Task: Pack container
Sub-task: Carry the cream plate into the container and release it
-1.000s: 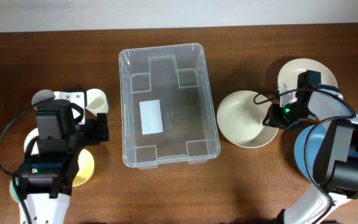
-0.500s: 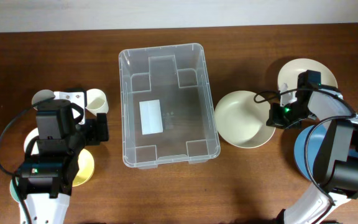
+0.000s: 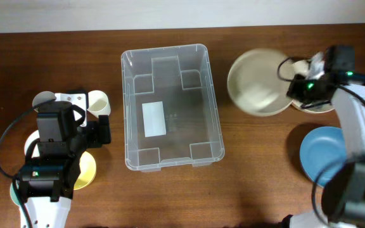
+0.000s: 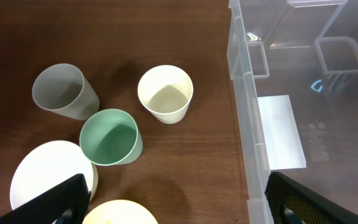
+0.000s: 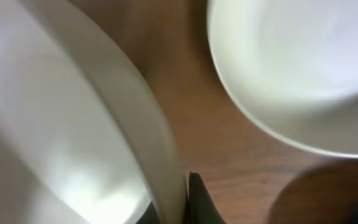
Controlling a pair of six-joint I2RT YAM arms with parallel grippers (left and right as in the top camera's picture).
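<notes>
The container [image 3: 170, 107] is a large clear bin with a white label, standing mid-table with nothing in it; its wall [image 4: 247, 106] fills the right of the left wrist view. My right gripper [image 3: 294, 88] is shut on the rim of a cream bowl [image 3: 257, 82], held tilted above the table to the right of the container. In the right wrist view the bowl's rim [image 5: 123, 118] is pinched between the fingertips of that gripper [image 5: 182, 199]. My left gripper [image 4: 179, 210] stands open over the cups and dishes, holding nothing, left of the container.
A grey cup [image 4: 64, 92], a cream cup [image 4: 165, 93], a green cup [image 4: 110, 137], a white plate [image 4: 45, 177] and a yellow bowl [image 4: 120, 213] sit left of the container. A white bowl [image 5: 291, 68] lies under the right arm, a blue plate [image 3: 325, 155] at the right front.
The right gripper closed on the cream bowl's rim, then lifted it and carried it toward the far side of the table. The left arm has not moved.
</notes>
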